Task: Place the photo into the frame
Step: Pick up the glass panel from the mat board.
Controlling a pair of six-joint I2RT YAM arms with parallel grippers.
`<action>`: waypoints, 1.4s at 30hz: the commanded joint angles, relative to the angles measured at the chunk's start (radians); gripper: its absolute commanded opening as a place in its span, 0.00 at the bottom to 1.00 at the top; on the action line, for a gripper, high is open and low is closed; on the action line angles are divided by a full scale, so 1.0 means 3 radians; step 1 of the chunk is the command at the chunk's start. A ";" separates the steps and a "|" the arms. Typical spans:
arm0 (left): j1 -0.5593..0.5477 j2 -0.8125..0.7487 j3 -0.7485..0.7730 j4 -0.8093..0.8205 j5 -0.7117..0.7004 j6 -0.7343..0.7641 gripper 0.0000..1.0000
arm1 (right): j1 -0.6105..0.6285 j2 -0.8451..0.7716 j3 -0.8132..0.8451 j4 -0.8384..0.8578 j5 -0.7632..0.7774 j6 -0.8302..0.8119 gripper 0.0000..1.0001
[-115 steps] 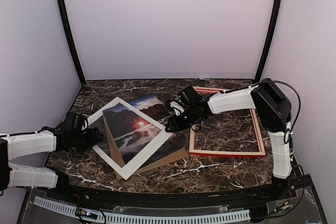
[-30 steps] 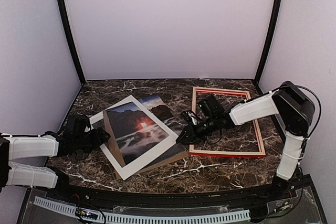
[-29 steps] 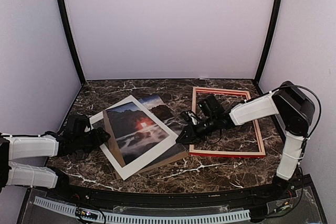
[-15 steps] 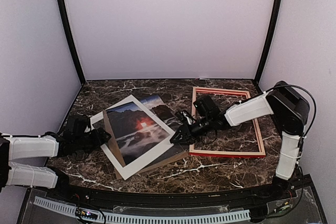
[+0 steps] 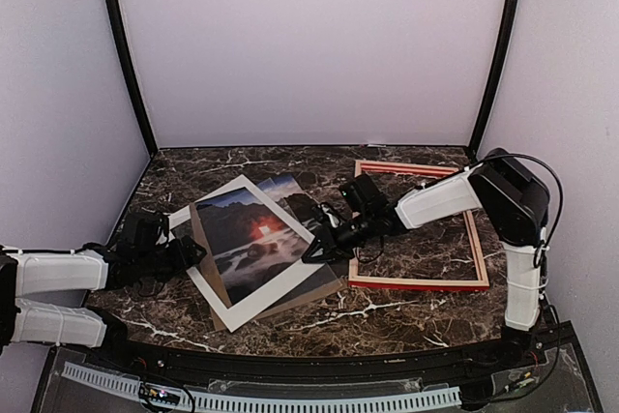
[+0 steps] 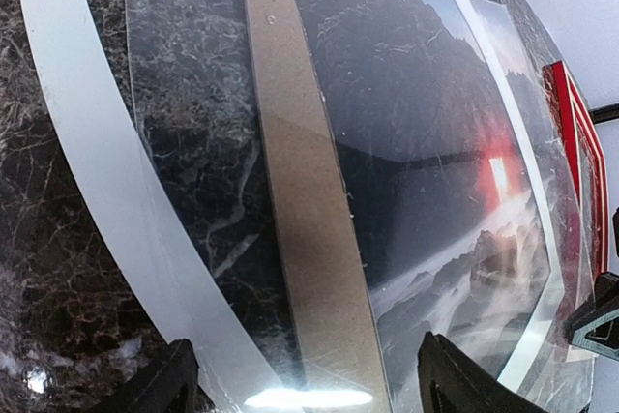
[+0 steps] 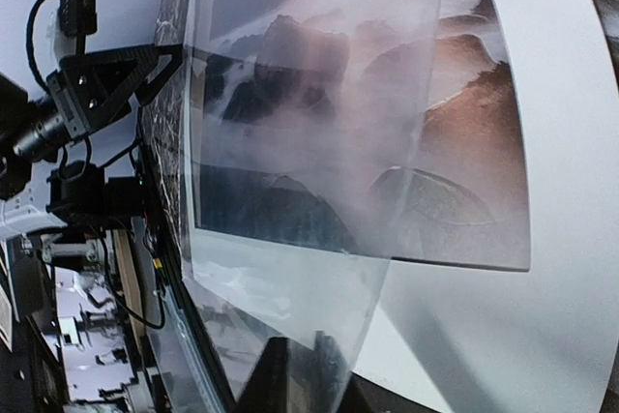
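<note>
**Two robot arms at a photo-framing bench.** On the dark marble table [image 5: 387, 321], the photo [image 5: 253, 237], a dark landscape with a red-orange glow, is lying in a tilted stack left of centre, outside the frame [image 5: 426, 284]. A white mat board [image 5: 276, 280] is sitting over the print, its window showing the glow and misty streaks. A bluish strip of the print is poking out at the stack's 12 o'clock. A brown backing board [image 5: 314, 289] is showing underneath at 5 o'clock. The red frame is lying flat just beside the stack at its 3 o'clock, with marble showing between its rails.

The left gripper [image 5: 193, 252] is reaching in low from 9 o'clock, its fingers [image 6: 164, 389] spread wide and gripping nothing. In its wrist view, the mat's near edge and a strip of the brown board are lying between the tips.

The right gripper [image 5: 311, 250] is stretching across the frame's left rail to the stack's 3 o'clock edge. Its wrist camera is showing a clear sheet [image 7: 300, 142] over mat and print, one corner running down beside a dark finger [image 7: 274, 374]. The fingers are closing on that sheet, only a small gap left between them.
</note>
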 commanded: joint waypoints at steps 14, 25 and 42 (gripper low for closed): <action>-0.0034 -0.0636 0.0001 0.0206 0.0478 0.0420 0.99 | -0.0173 -0.0956 -0.0267 0.0156 -0.0206 -0.0407 0.00; -0.0033 -0.0396 0.0021 0.0810 0.0977 0.0492 0.99 | -0.0353 -0.1384 -0.0414 0.0313 -0.0497 -0.0411 0.00; -0.0032 0.0731 0.0388 0.1764 0.1781 0.0371 0.99 | -0.0405 -0.1813 -0.0427 0.0244 -0.0673 -0.0494 0.00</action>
